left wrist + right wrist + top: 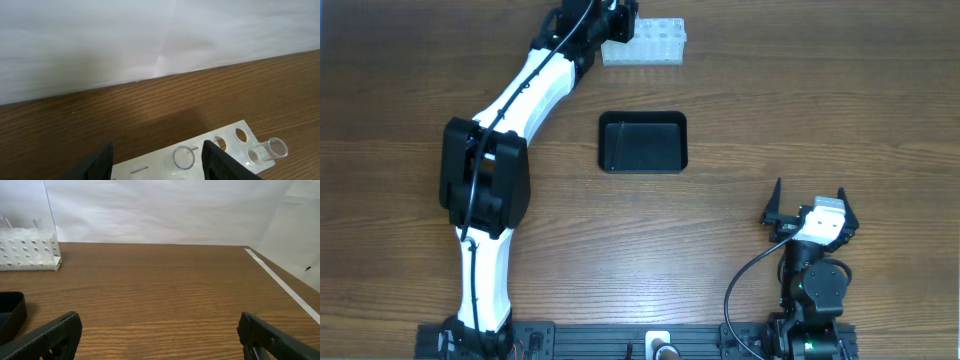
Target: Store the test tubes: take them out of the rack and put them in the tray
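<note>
The white test tube rack [645,45] stands at the table's far edge, centre. My left gripper [618,28] is over its left end. In the left wrist view this gripper [157,147] is open, and the mouth of a clear test tube [183,157] stands in the rack [235,136] between its fingers, nearer one of them, without touching either. A second clear tube [272,148] sticks out of the rack's end hole. The black tray [642,142] lies in mid-table, in front of the rack. My right gripper [809,195] is open over bare wood at the near right, holding nothing.
In the right wrist view the right gripper [159,320] faces the rack [27,252] far off and a corner of the tray [12,312]. A white wall [150,40] rises right behind the rack. Bare wood stretches between tray and right arm.
</note>
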